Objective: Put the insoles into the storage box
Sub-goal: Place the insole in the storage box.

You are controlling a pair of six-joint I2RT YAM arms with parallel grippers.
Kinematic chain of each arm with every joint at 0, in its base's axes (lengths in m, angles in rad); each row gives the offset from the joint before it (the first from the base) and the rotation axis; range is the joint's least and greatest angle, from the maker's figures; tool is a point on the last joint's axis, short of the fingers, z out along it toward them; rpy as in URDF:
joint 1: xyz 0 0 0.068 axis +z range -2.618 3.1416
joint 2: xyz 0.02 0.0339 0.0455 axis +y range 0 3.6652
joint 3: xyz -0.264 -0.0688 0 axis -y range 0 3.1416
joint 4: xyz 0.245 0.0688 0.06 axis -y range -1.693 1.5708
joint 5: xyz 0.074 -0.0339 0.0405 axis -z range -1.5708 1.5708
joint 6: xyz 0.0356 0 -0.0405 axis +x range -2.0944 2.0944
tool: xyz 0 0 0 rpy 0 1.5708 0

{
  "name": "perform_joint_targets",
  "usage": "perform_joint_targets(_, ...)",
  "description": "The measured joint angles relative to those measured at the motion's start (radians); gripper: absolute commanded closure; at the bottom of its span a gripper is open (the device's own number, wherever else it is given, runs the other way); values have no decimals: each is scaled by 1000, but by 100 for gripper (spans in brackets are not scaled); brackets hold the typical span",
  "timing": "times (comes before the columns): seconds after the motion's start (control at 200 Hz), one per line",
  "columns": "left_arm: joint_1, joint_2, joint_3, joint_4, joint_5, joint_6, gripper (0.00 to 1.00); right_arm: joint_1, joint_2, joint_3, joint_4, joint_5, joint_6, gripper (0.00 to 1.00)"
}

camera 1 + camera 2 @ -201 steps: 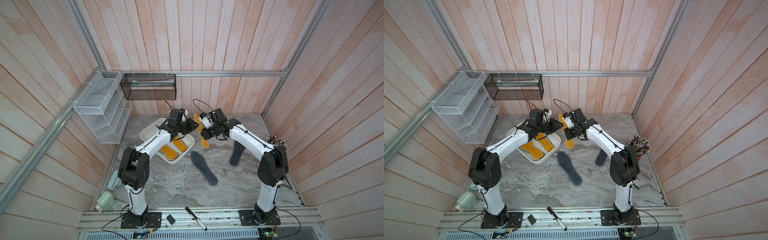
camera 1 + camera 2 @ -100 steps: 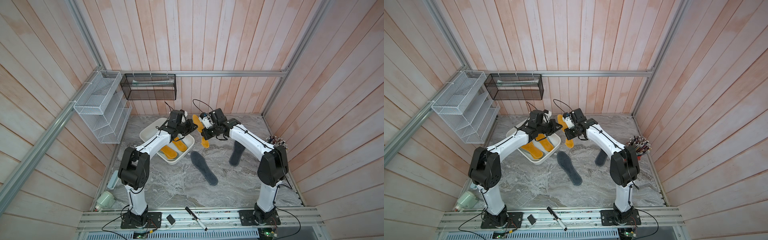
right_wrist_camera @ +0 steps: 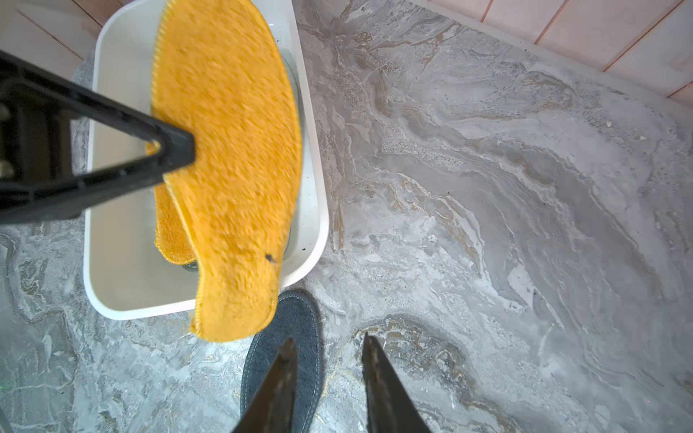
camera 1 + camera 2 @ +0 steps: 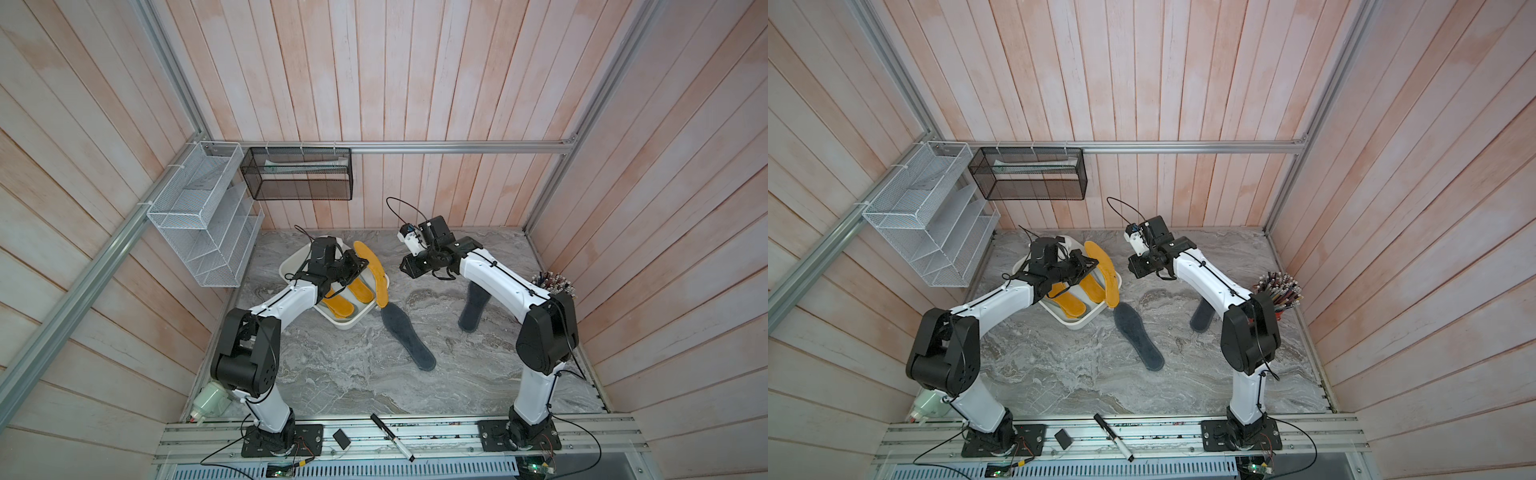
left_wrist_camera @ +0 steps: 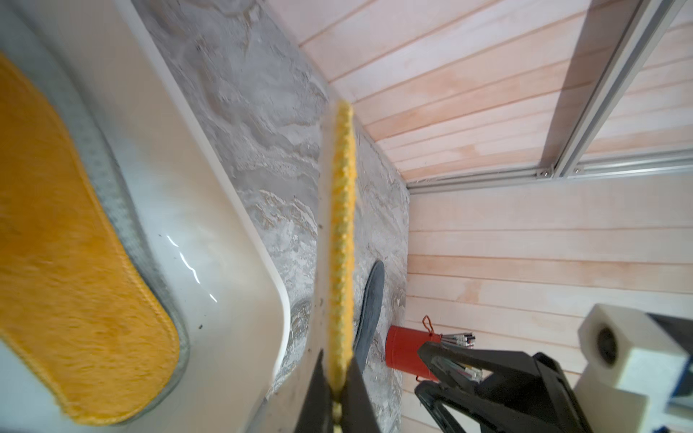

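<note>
Pinching fuzzy orange foot-shaped insole (image 3: pixel 232 150) in left fingers (image 5: pixel 318 393) above white plastic box (image 3: pixel 315 180) rim; holding nothing in part-open right fingers (image 3: pixel 281 382).

grey marble top (image 4: pixel 353 374) | holds: storage box (image 4: pixel 347 325), ctr grey insole (image 4: pixel 409 338), R grey insole (image 4: pixel 469 311), pen cup (image 4: pixel 1277 291)

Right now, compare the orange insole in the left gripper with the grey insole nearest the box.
Colour: the held insole is orange-yellow, the grey insole dark. State: the held insole is pinched in the left gripper; the grey insole lies untouched. Pose: the held insole hangs nearly on edge by the storage box rim; the grey insole lies flat on the table. Both are foot-shaped, neither in the box.
</note>
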Motion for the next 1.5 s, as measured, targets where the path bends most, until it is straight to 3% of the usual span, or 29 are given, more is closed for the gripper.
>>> perform_joint_targets(0.43,192,-19,-54,146,74,-50,100,-52,-41,-57,37,-17,26,68)
perform_joint_targets(0.87,196,111,-111,360,107,-217,100,-72,-41,-62,40,-26,35,68)
perform_joint_targets(1.495,196,199,-111,371,112,-222,100,-82,-41,-62,40,-39,44,68)
